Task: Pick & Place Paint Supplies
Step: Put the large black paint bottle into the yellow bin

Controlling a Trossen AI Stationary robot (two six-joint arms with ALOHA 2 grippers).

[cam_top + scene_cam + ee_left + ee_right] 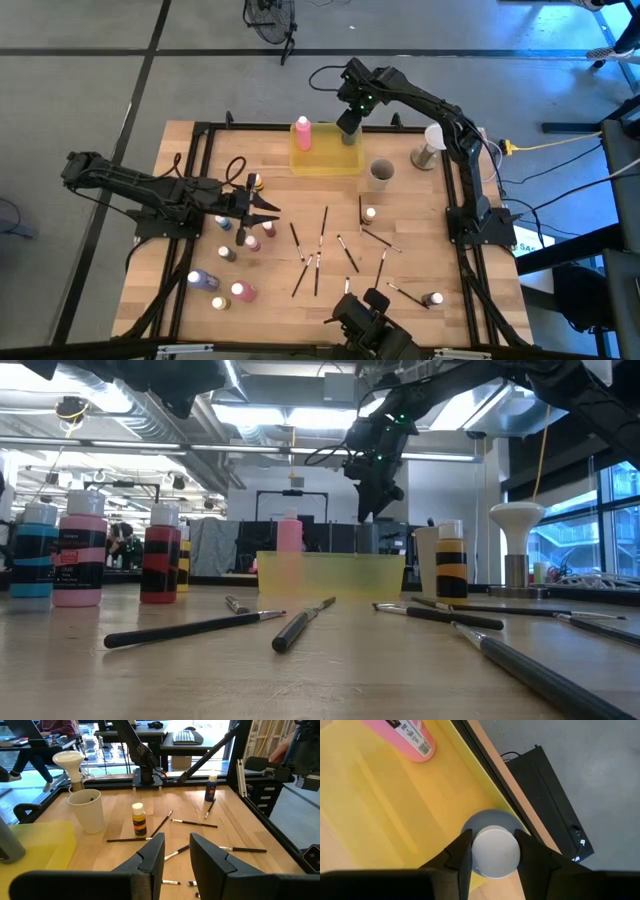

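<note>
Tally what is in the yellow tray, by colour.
Pink bottle: 1
Grey bottle: 1, at the tray's corner, gripped by the jaws of the right gripper
Total in the yellow tray: 2

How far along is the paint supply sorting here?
Done: one pink bottle stands in the yellow tray. In hand: the right gripper holds a grey bottle over the tray's corner. Left: several bottles and brushes on the table; left gripper holds nothing.
</note>
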